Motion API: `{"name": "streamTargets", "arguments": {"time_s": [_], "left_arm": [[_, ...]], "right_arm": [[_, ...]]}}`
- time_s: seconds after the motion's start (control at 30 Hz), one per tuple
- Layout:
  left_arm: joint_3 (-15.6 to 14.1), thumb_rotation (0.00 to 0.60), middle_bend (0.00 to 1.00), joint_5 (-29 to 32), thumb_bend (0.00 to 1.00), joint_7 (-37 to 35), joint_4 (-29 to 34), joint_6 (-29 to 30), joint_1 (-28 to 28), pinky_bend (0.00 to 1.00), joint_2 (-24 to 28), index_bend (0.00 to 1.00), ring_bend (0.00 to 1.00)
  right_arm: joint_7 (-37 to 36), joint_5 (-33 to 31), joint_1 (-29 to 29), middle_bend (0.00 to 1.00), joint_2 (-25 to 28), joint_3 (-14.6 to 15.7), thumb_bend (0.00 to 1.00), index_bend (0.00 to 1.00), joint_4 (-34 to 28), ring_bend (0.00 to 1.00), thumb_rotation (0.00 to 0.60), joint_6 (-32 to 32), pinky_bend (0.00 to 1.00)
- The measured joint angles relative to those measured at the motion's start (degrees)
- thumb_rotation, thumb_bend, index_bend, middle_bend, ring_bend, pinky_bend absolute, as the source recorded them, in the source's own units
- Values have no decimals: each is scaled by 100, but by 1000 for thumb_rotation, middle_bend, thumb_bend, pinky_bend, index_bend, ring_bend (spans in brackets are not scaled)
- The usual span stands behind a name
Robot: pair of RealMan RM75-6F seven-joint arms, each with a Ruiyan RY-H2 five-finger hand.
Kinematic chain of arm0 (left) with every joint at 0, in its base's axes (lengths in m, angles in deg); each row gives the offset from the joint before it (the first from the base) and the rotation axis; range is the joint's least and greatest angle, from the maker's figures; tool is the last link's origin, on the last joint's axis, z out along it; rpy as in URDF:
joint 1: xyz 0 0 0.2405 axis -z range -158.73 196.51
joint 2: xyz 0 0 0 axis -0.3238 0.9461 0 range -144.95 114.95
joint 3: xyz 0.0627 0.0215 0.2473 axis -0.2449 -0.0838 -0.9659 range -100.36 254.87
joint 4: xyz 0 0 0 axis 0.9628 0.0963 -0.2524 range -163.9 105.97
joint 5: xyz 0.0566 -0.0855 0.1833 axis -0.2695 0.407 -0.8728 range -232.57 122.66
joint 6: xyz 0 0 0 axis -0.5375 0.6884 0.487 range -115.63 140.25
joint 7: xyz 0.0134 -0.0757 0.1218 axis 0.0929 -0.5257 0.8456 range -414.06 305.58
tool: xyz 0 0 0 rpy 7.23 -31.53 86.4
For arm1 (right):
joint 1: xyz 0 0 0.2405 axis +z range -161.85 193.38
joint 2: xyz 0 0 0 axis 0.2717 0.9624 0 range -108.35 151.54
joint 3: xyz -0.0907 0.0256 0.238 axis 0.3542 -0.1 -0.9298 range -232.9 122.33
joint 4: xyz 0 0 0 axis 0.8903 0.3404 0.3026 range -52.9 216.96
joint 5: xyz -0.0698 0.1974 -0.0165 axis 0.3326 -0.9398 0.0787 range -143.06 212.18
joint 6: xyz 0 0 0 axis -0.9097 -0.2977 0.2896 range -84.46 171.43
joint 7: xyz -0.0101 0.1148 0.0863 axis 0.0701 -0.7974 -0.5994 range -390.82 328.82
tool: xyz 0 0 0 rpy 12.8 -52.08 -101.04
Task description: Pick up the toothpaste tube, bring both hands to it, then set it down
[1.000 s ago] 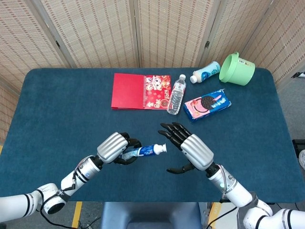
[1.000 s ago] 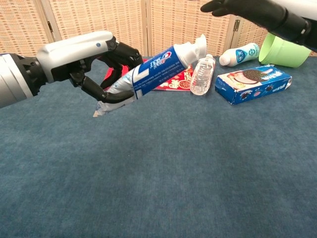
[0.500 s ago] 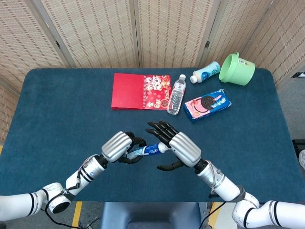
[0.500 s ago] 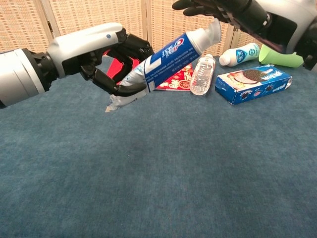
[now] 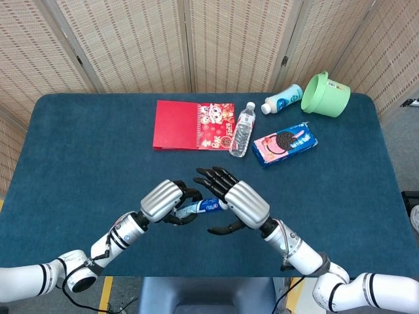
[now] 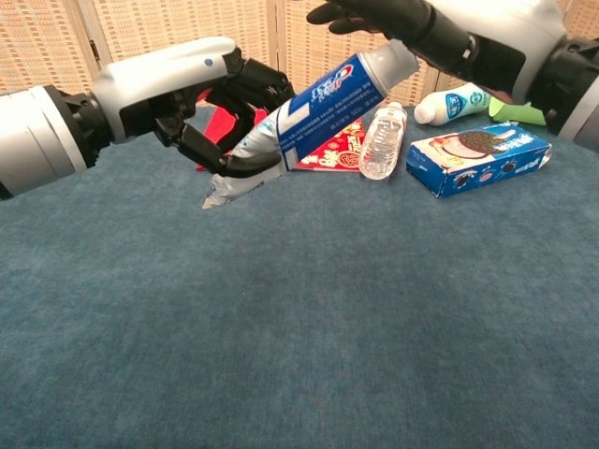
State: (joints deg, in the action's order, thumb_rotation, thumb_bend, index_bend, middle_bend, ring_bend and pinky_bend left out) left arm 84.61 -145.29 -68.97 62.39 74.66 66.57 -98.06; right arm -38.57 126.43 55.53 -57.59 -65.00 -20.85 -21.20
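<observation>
1. The left robot hand (image 6: pixel 201 98) holds the toothpaste tube (image 6: pixel 314 108) off the blue counter (image 6: pixel 299 318), its dark fingers (image 6: pixel 211 159) curled around the crimped lower end.
2. The tube slants upward, with its cap end toward the right robot hand (image 6: pixel 421 33).
3. That right robot hand hangs over the cap end with its fingers spread wide and gripping nothing; in the head view its palm sits against the tube's tip, though I cannot tell whether they truly touch.
4. Further back, a clear water bottle (image 5: pixel 243 129) lies beside a red booklet (image 5: pixel 193 125), with a blue biscuit packet (image 5: pixel 285 143) just to its right.
5. At the far edge, a white bottle (image 5: pixel 283 99) lies next to a tipped green cup (image 5: pixel 325 93).
</observation>
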Motion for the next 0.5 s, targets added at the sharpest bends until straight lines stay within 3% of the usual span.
{"name": "streamTargets", "arguments": {"time_s": [0.5], "left_arm": [[68, 600, 861, 78, 600, -59, 74, -88, 57, 504, 43, 761, 775]], "right_arm": [[266, -89, 83, 0, -203, -25, 0, 0, 47, 0, 2, -26, 0]]}}
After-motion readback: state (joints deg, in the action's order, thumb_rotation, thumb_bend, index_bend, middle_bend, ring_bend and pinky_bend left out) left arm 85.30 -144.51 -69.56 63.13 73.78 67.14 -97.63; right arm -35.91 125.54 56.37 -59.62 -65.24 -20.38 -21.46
